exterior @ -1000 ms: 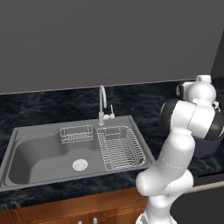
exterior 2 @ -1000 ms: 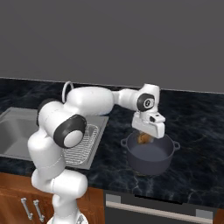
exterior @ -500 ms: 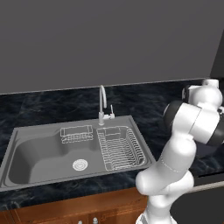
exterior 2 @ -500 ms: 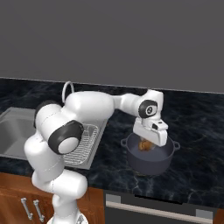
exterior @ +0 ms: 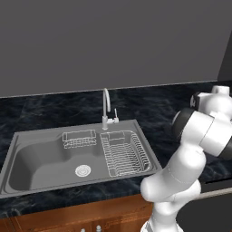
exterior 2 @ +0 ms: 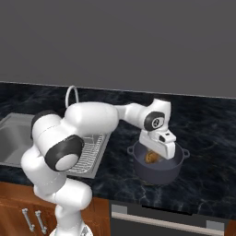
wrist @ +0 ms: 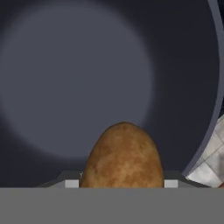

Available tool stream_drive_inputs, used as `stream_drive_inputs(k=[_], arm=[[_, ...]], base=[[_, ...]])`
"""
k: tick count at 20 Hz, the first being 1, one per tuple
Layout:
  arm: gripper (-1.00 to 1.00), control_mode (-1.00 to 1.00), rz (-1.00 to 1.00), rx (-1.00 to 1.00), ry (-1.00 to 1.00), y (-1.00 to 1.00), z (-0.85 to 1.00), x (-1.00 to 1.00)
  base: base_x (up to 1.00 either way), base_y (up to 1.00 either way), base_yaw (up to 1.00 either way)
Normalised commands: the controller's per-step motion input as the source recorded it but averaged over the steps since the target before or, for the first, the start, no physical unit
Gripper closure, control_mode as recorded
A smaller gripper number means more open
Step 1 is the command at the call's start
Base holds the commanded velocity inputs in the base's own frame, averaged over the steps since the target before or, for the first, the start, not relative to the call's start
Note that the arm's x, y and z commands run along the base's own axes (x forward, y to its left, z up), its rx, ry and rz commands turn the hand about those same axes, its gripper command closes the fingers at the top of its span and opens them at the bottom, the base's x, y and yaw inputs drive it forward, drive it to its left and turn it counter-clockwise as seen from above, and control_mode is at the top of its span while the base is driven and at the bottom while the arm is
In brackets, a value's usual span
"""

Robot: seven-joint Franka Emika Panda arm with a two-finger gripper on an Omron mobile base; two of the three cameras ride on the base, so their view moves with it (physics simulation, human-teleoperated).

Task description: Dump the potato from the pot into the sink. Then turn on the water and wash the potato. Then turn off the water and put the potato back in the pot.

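A: We have the hand (exterior 2: 156, 154) down inside the pot (exterior 2: 158, 168), clamped on the potato (wrist: 123, 155). In the hand view the potato sits right between the finger tips, with the pot's dark floor spread out beyond it.

B: And the pot stands on the dark surface (exterior 2: 207, 179), off to one side of the sink (exterior: 41, 156), which lies well within the arm's reach here. So we are near the end, we think: the potato only needs letting go.

A: What could go wrong from here? If we open while the potato hangs above the floor of the pot, it may drop, roll and knock the wall. We cannot tell from these pictures whether it touches the bottom.

B: The hand also sits close to the near rim. A careless lift out could catch that rim and shove or tip the pot across the surface.

A: Compared with a second ago, the hand has come down: then it held the potato above the pot's mouth, now both are below the rim. The grip looks unchanged.
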Motion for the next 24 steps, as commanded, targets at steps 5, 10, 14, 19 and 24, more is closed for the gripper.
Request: stream_drive_inputs(k=[5, 10, 14, 19, 24], arm=[[1.00, -1.00, 0.00, 0.00, 0.00, 0.00, 0.00, 0.00], [-1.00, -1.00, 0.00, 0.00, -0.01, 0.00, 0.00, -0.03], [-1.00, -1.00, 0.00, 0.00, -0.06, 0.00, 0.00, -0.17], [-1.00, -1.00, 0.00, 0.00, -0.07, -0.01, 0.00, -0.10], [-1.00, -1.00, 0.00, 0.00, -0.10, 0.02, 0.34, -0.09]], base=[[0.00, 0.00, 0.00], [0.00, 0.00, 0.00], [0.00, 0.00, 0.00], [0.00, 0.00, 0.00], [0.00, 0.00, 0.00]])
